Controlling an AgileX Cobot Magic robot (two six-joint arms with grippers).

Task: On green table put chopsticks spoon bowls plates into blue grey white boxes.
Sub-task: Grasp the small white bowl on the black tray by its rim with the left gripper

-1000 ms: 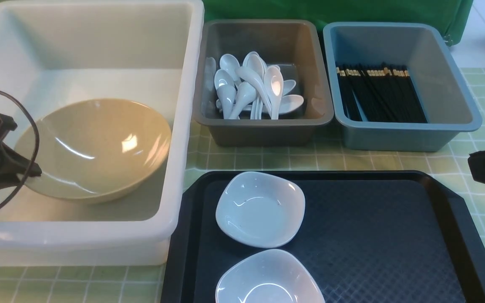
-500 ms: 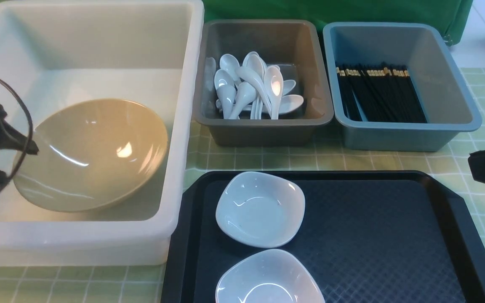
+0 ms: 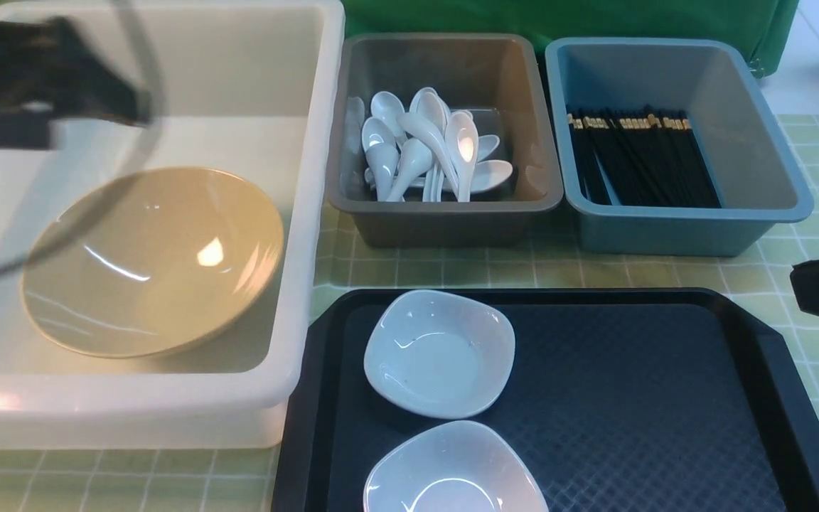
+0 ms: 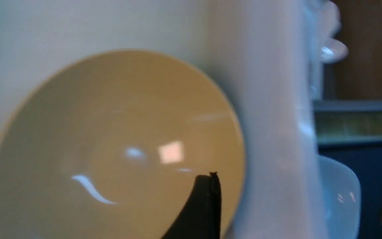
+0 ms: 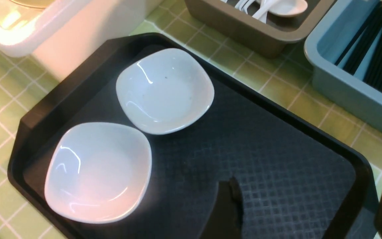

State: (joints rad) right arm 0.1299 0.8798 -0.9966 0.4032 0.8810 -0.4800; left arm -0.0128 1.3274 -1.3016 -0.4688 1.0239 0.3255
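The fingers (image 4: 206,205) of the left gripper (image 3: 75,103) look parted and empty, though the front view smears them, so the gap is read rather than sharply seen. A second ago they pinched the tan bowl (image 3: 153,259) at its 9 o'clock rim. Now they have let go and swung up to about 11 o'clock of it, above the far part of the white box (image 3: 313,213). The bowl has settled on the box floor, free of the gripper, so that item is probably done.

The right gripper (image 5: 308,205) hangs wide open and empty at the tray's 3 o'clock edge.

Two small bowls (image 3: 440,353) (image 3: 454,469) are left, just beside each other on the black tray (image 3: 665,427), at roughly 4 to 5 o'clock of the tan bowl. Both likely belong in the white box too. In the way are the tray's raised rim and then the box's tall near wall — each bowl must be lifted over both.

At 12 o'clock of the tray, on the table (image 3: 523,267), the grey box (image 3: 445,224) holds spoons (image 3: 427,146). The blue box (image 3: 687,231) holds chopsticks (image 3: 640,160).
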